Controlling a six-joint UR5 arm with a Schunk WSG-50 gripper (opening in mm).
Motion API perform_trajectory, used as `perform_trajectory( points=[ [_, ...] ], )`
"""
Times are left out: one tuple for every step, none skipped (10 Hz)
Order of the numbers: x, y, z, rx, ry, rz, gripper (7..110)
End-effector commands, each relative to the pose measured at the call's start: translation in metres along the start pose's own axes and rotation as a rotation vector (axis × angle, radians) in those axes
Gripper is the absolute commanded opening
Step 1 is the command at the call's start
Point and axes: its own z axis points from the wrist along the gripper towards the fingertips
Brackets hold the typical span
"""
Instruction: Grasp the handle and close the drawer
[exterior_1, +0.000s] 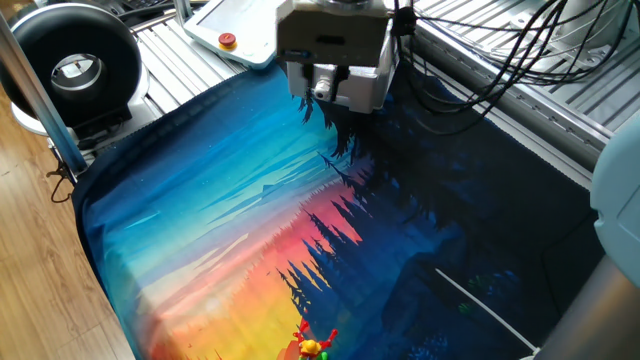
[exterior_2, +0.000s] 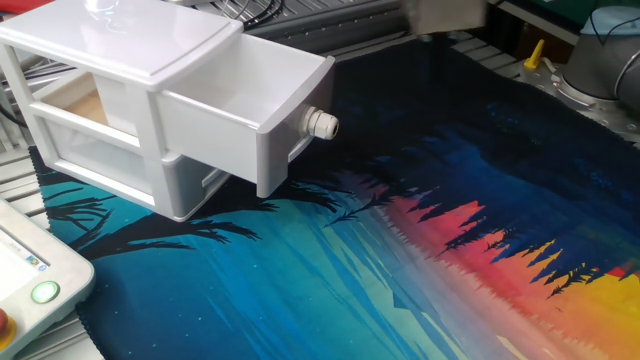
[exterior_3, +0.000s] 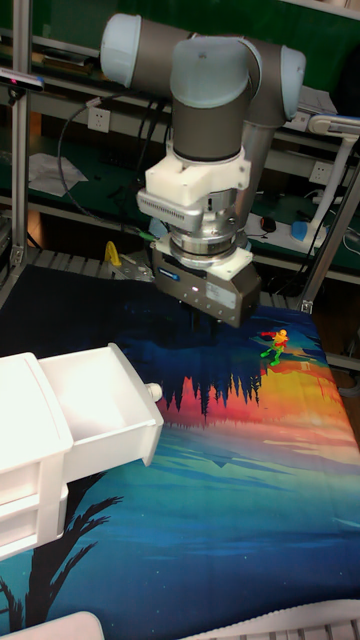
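Plainly, the drawer juts open from its white cabinet, handle untouched, since the gripper (jaw state probably unreadable here, fingers hidden) hangs well above and apart from that handle.

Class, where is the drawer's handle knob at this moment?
In the other fixed view, the knob projects from the open drawer front, left of centre, above the mat.
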Motion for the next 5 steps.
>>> perform_trajectory(
  points=[
    [-0.031,-0.047,0.004,0.167,-0.104,0.049,7],
    [-0.021,-0.035,0.004,0.116,-0.062,0.040,7],
    [-0.017,-0.034,0.003,0.108,-0.041,0.038,7],
    [-0.020,-0.027,0.003,0.077,-0.049,0.034,7],
    [-0.033,-0.017,0.001,0.038,-0.100,0.031,7]
  ],
)
